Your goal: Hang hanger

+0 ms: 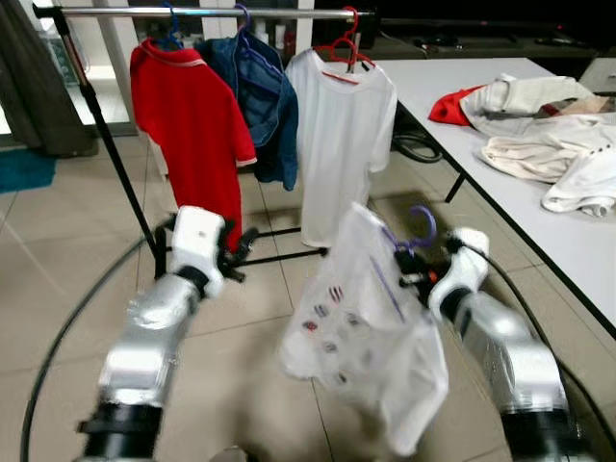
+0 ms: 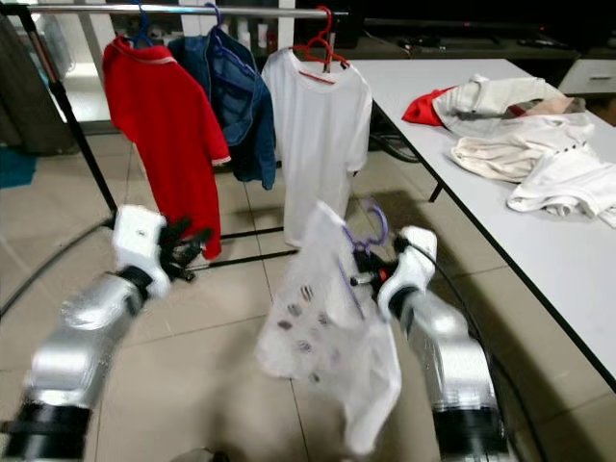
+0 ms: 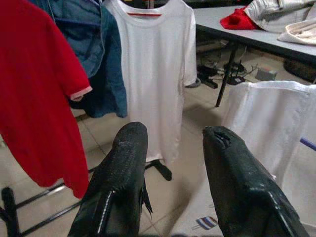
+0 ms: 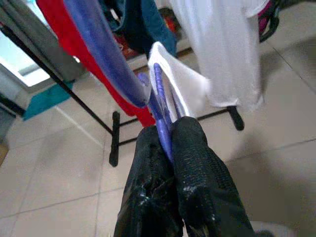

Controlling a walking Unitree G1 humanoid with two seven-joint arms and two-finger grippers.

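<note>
A purple hanger (image 1: 420,231) carries a white patterned shirt (image 1: 361,327) that hangs low over the tiled floor. My right gripper (image 1: 416,269) is shut on the purple hanger (image 4: 163,131), just below its hook. The silver clothes rail (image 1: 202,12) crosses the top of the scene, well above and beyond the held hanger. On it hang a red shirt (image 1: 192,125), a denim jacket (image 1: 258,91) and a white T-shirt (image 1: 342,135). My left gripper (image 1: 237,252) is open and holds nothing, in front of the red shirt's hem; its fingers (image 3: 126,168) stand apart.
A white table (image 1: 539,207) runs along the right with a pile of light clothes (image 1: 544,135) and a red garment (image 1: 450,106). The rack's black base bars (image 1: 279,255) lie on the floor ahead. A black cable (image 1: 67,327) curves across the tiles at left.
</note>
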